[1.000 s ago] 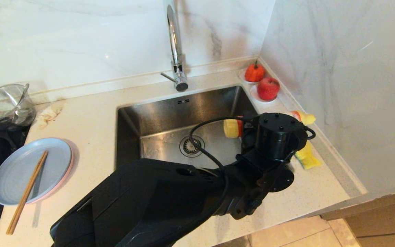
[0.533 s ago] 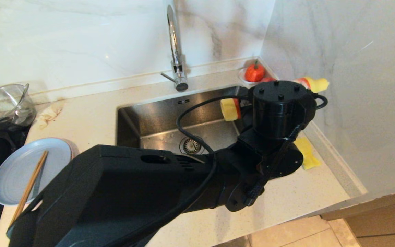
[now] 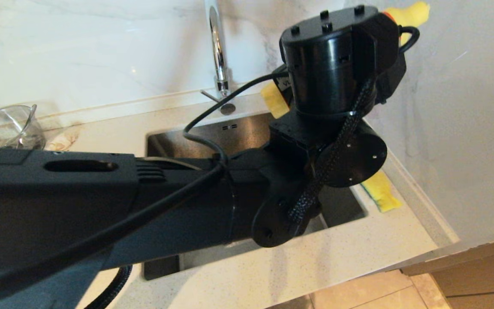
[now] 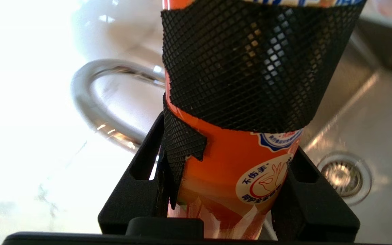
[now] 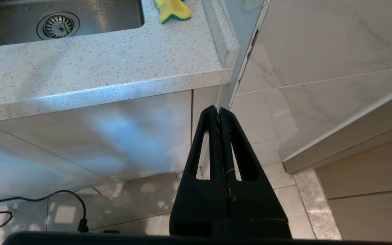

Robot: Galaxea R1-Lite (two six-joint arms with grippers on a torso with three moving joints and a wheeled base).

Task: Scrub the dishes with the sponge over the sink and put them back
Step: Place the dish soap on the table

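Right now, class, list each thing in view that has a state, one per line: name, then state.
Orange bottle with black mesh grip band: held, raised above the sink.
Left gripper: shut on the bottle.
Right gripper: shut, empty, out past the counter edge.
Yellow-and-green sponge: lying on the counter.
Steel sink: dry.

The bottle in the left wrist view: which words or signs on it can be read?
"不伤手" on a round white badge with a hand sign, on the orange bottle held in the left end effector.
A second line in the badge: too blurred to read.
The blue badge above: too small to read.
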